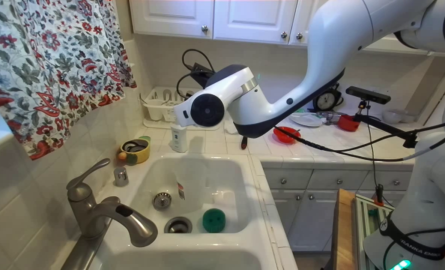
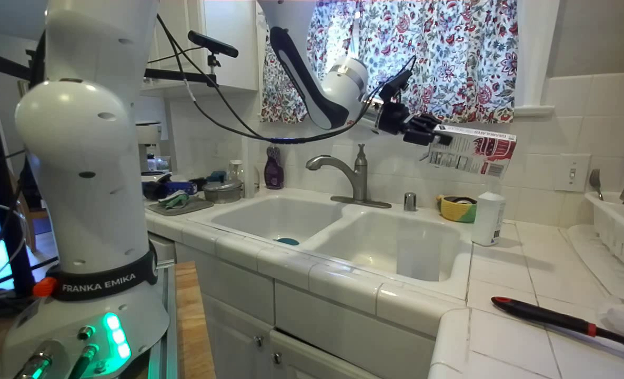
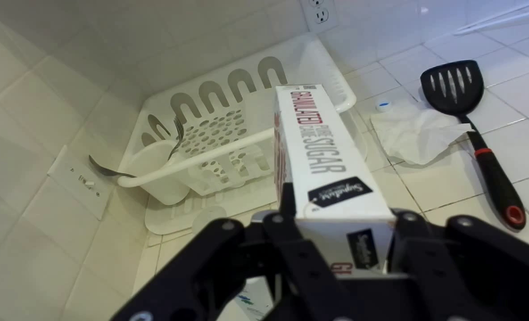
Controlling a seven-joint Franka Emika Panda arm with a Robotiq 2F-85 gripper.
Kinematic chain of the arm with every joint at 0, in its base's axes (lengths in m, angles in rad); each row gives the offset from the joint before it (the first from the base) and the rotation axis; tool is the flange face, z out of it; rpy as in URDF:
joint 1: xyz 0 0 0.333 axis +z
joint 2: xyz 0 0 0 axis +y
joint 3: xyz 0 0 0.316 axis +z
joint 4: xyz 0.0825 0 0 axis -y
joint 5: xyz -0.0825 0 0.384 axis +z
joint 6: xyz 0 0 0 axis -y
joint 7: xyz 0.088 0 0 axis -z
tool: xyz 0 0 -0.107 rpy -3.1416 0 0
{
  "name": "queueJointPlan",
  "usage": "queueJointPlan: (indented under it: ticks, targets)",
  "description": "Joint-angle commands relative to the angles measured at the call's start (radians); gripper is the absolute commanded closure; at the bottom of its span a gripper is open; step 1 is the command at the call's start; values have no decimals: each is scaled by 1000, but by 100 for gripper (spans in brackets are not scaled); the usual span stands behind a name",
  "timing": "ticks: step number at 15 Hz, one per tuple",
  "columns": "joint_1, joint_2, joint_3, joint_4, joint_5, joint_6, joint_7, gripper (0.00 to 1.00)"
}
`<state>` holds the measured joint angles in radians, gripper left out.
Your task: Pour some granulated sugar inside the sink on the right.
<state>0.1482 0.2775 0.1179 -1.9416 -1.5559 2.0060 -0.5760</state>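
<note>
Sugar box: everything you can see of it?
The box looks like cardboard: white, with red print, a barcode, a black Signature label and GRANULATED PURE CANE SUGAR along a narrow side. The pincer grips one end from both sides, holding it roughly level, above the height of the counter. Whether it's open, I can't tell.

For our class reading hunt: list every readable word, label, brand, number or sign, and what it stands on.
"GRANULATED PURE CANE SUGAR": sugar carton
"Signature": black badge on that carton
"FRANKA EMIKA": black band around the robot's base
Too small, blurred or cut off: the carton's other print, print on the white bottle, marks on the clock-like dial.
</note>
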Motion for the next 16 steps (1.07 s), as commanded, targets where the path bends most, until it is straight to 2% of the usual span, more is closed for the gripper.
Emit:
queueJointPlan:
  ticks: [1, 7, 8, 15, 16]
  targets:
    - [12, -7, 1, -20, -56, -53, 55, 91]
    - [19, -16, 9, -54, -81, -83, 131, 91]
    - [5, 1, 9, -32, -41, -54, 89, 66]
    - [8, 1, 13, -39, -41, -59, 110, 66]
    - [8, 1, 13, -39, -41, -59, 110, 91]
